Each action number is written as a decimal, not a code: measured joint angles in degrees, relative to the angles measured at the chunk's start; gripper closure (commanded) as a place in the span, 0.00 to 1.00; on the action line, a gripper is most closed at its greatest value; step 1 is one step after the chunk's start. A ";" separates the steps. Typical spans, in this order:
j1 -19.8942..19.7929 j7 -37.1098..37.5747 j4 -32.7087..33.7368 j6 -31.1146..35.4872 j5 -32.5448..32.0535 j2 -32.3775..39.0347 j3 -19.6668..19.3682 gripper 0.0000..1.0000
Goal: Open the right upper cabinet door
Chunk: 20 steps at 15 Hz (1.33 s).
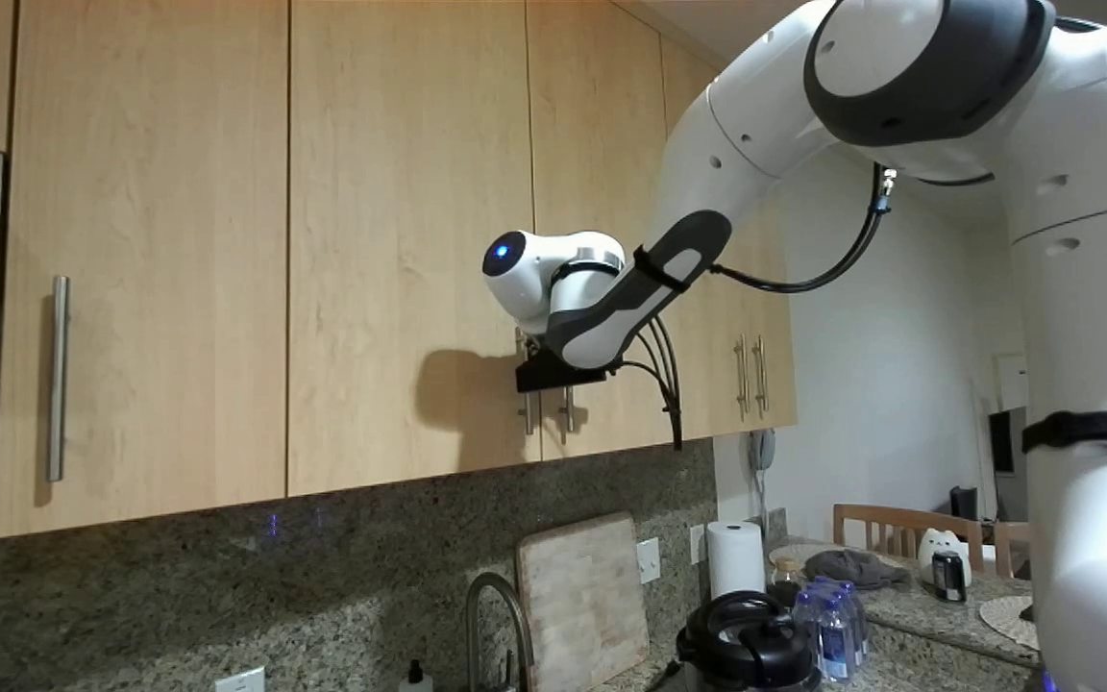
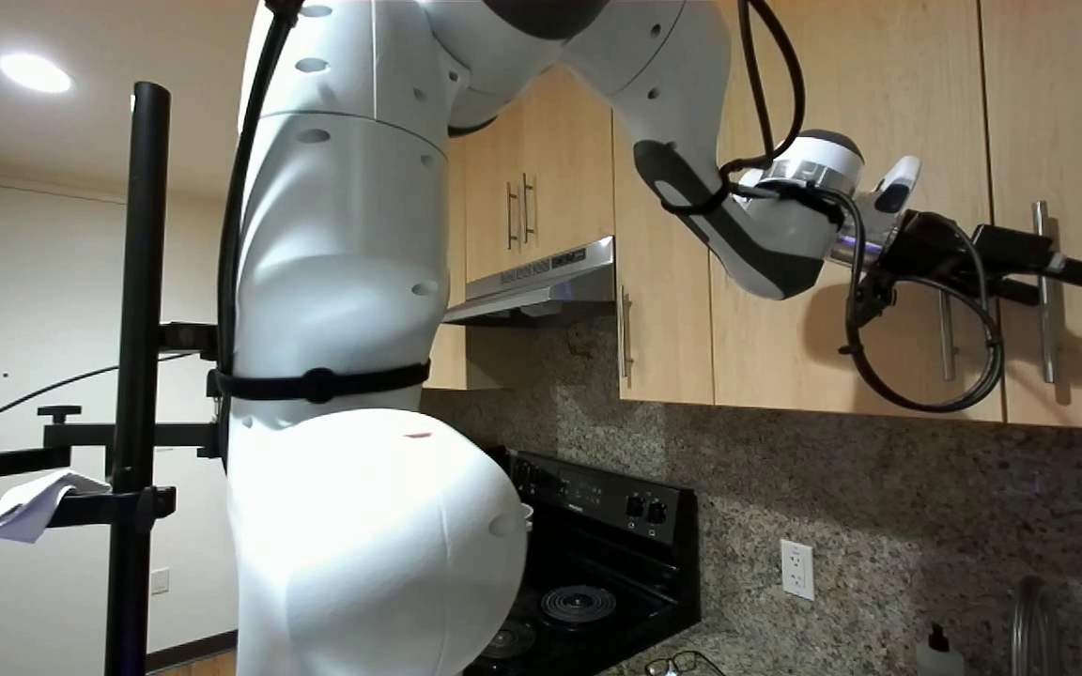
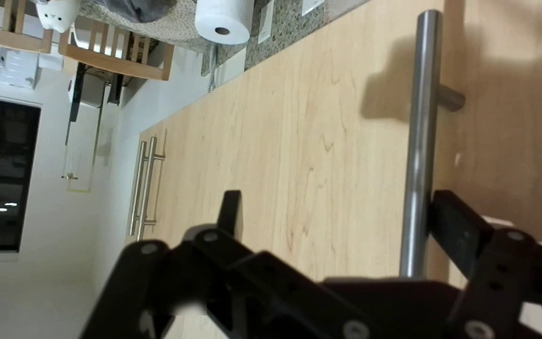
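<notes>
The right upper cabinet door is light wood and stands closed, flush with its neighbour. Its slim metal bar handle runs upright near the door's edge; the same handle shows in an exterior view. My gripper is open at this handle, its fingers spread wide. In the wrist view the bar lies between the two fingers, close beside the right-hand finger, perhaps touching it. The left-hand finger is well apart from the bar, over the door panel. The wrist hides most of the gripper in an exterior view.
A matching door with its own handle adjoins it. Farther along is another handle pair. Below stand a faucet, cutting board, black cooker and paper towel roll. A cable loop hangs from the wrist.
</notes>
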 measured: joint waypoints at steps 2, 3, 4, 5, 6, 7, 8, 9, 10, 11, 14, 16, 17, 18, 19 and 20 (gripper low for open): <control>0.11 0.00 0.14 -0.85 0.00 0.28 0.19 0.00; 0.13 0.00 0.20 -1.22 0.00 0.41 0.30 0.00; 0.14 0.00 0.30 -1.68 0.00 0.57 0.42 0.00; 0.19 0.00 0.50 -2.39 0.00 0.80 0.58 0.00; 0.25 0.00 0.79 -3.07 0.00 1.08 0.74 0.00; 0.32 0.00 1.19 -3.61 0.00 1.46 0.83 0.00; 0.39 0.00 1.48 -4.24 0.02 1.75 0.85 0.00; 0.45 0.00 1.78 -4.77 0.02 2.07 0.86 0.00; 0.46 0.00 2.10 -5.17 0.02 2.41 0.84 0.00; 0.45 0.00 2.54 -5.51 0.02 2.83 0.75 0.00; 0.44 0.00 3.51 -5.64 0.02 3.81 0.43 0.00; 0.44 0.00 3.53 -5.65 0.02 3.84 0.42 0.00; 0.44 0.00 3.54 -5.65 0.02 3.84 0.42 0.00; 0.45 0.00 3.53 -5.65 0.02 3.83 0.43 0.00; 0.45 0.00 3.53 -5.65 0.05 3.82 0.44 0.00; 0.45 0.00 3.50 -5.65 0.11 3.79 0.46 0.00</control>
